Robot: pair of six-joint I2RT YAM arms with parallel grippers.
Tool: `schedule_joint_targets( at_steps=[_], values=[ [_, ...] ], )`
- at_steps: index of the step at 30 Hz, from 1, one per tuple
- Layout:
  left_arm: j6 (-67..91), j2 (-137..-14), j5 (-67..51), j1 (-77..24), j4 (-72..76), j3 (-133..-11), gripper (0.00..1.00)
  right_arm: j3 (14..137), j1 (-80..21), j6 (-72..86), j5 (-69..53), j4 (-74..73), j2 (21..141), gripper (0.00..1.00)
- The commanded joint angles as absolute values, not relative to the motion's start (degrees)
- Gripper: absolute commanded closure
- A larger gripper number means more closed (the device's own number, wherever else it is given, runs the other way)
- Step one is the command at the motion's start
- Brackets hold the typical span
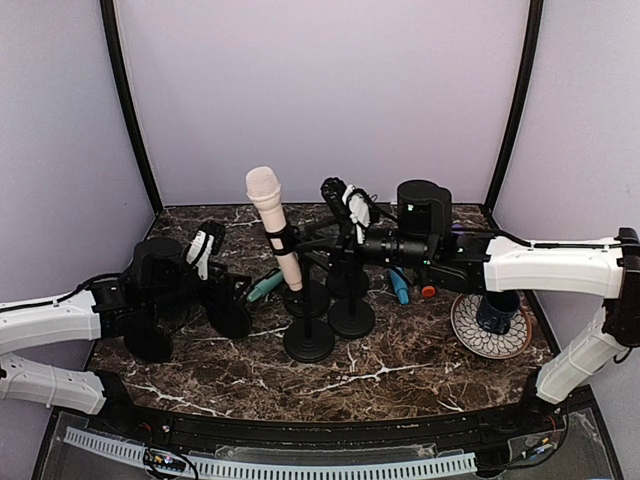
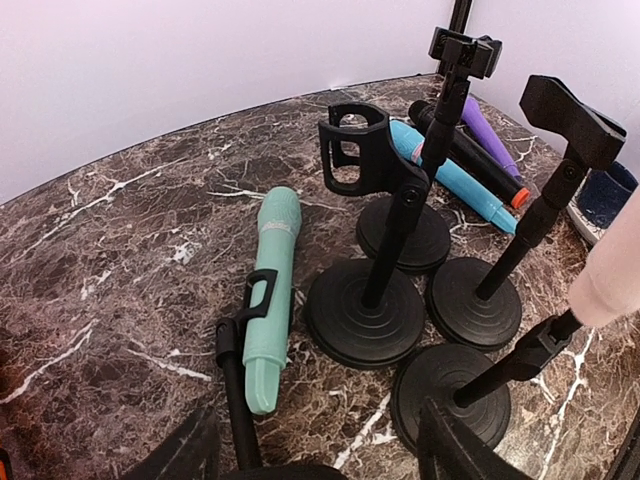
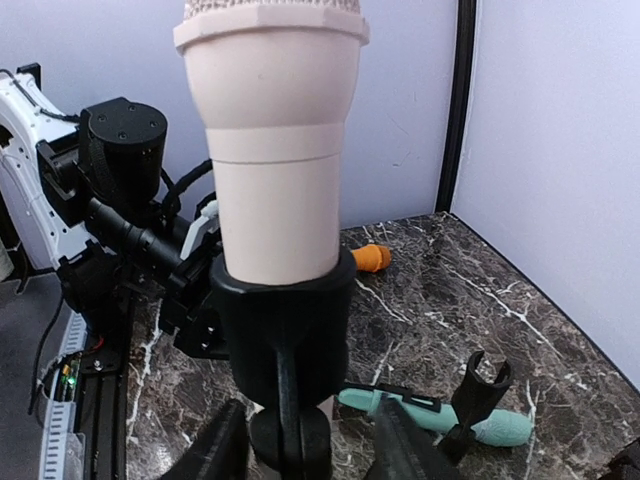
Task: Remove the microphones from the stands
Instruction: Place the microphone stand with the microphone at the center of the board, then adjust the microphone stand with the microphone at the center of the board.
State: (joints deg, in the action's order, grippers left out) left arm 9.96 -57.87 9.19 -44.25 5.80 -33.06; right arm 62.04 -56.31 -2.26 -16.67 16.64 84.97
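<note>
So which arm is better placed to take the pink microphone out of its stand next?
Right. The right gripper looks open and faces the pink microphone head-on, fingers either side of the clip. The left gripper sits low by the stand bases and a teal microphone.

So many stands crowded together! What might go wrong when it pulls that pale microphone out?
The pale microphone is wrapped by its clip, so pulling may lift or tip its stand. The open right gripper works close to the neighbouring stands and might knock one over.
</note>
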Motion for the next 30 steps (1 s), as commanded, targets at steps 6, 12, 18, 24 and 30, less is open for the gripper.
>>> schedule_joint_targets(
  at_steps=[6, 12, 18, 24, 30],
  values=[
    [6.4, -55.4, 10.6, -43.2, 3.4, -37.2, 0.3, 63.2, -55.8, -1.3, -18.2, 19.3, 81.1, 0.3],
    [3.3, -51.5, 8.2, -43.1, 4.0, -36.8, 0.3, 61.9, -55.5, 0.0, -18.4, 19.9, 80.0, 0.22],
    [4.2, -50.3, -11.2, -43.1, 9.0, -36.7, 0.25, 62.0, -55.3, 3.3, -20.3, 20.1, 81.8, 0.16],
    [7.4, -55.7, -17.6, -43.1, 16.6, -35.4, 0.25, 66.7, -55.5, 8.3, -21.4, 19.4, 84.8, 0.09],
    [7.6, -56.5, -14.2, -43.1, 18.2, -34.7, 0.25, 74.5, -57.0, 7.1, -18.4, 13.4, 87.0, 0.02]
  ],
)
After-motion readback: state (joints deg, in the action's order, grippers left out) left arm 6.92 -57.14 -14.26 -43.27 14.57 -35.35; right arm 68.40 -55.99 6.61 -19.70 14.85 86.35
